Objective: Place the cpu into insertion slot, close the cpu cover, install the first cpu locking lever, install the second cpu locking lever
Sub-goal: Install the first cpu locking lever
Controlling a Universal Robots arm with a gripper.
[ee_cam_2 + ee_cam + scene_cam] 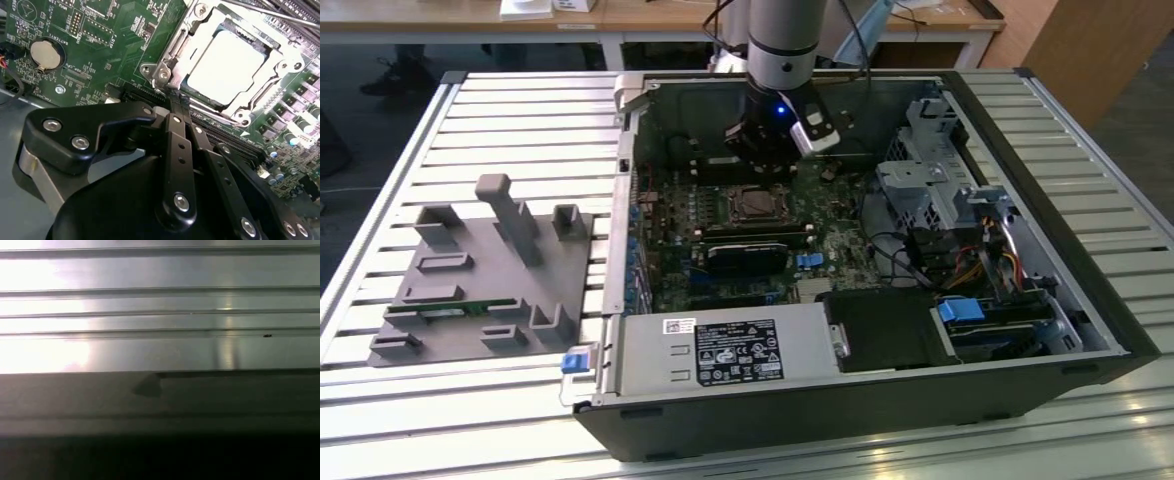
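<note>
In the exterior view, an open computer case [881,270] is being carried on a ribbed metal surface [400,150], with a grey fixture block [487,270] lying close beside the case toward the exterior view's left. The gripper [767,150] is being held inside the case, just above the far edge of the insertion slot [758,203], which is seated near the middle of the green motherboard [720,250]. Open room around the slot is being narrowed by the case's far wall and by the drive cage [927,190] at the exterior view's right.

In the second wrist view, the cpu [225,67] is being shown lying flat in the insertion slot [172,50], with the cpu cover [280,75] framing its pale top. The gripper [175,100] is being held with its fingers [172,107] pressed together, clamped on nothing, the tips just beside the slot's far edge. A coin battery [45,54] is sitting well apart on the board.

In the first wrist view, ribbed metal [160,305] is being shown beyond a dark edge [160,405].
</note>
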